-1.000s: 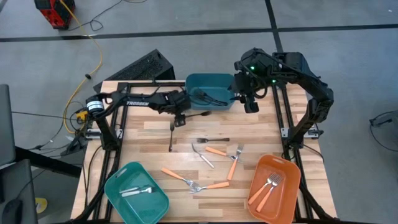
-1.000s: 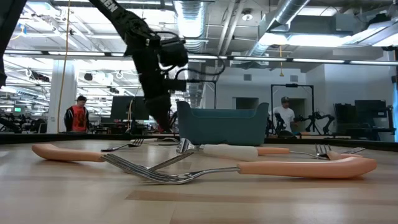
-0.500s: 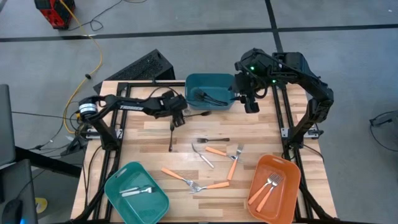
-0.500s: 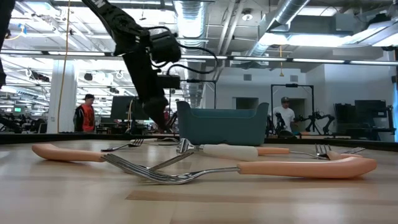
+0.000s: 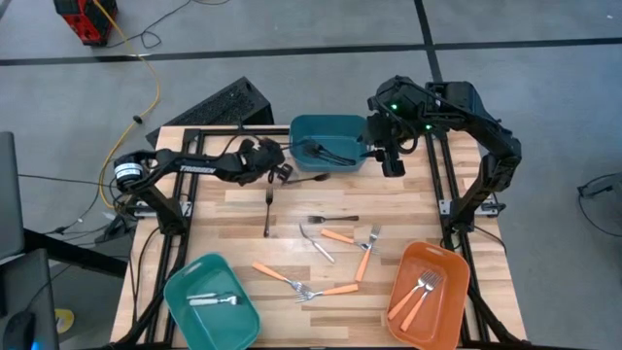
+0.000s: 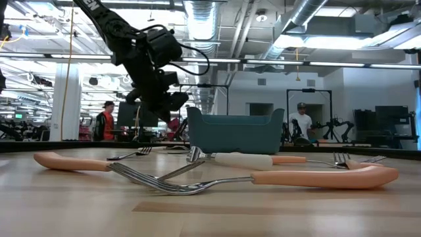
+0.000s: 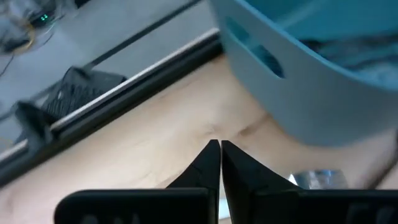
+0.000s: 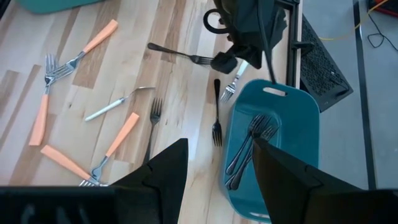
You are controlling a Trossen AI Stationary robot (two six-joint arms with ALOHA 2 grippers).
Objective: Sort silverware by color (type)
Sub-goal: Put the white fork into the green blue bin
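**On the table, forks part sorted, both grippers empty**

At the near edge, the teal bin [image 5: 194,277] holds two silver pieces [image 5: 216,299] and the orange bin [image 5: 445,313] holds two orange forks [image 5: 418,292]. In mid-table four more orange-handled forks [image 5: 272,274] lie loose, some crossing, around one white-handled fork [image 5: 316,241]. Beyond them three dark forks [image 5: 267,214] lie flat on the wood, one of them along the far bin [image 5: 340,124]. That bin holds about three dark ones, overlapping so the count is unsure. A silver fork [image 8: 234,84] lies just beside it, under the left arm.

The left gripper [image 7: 219,148] hangs low by that bin's left end, fingers pressed together on nothing. The right gripper [image 5: 392,163] waits at the bin's right end, fingers spread.

The forks look light, stiff and thin, and are likely to skid on the wood. Pinch across mid-handle; the orange handles look thicker and so easier to grip
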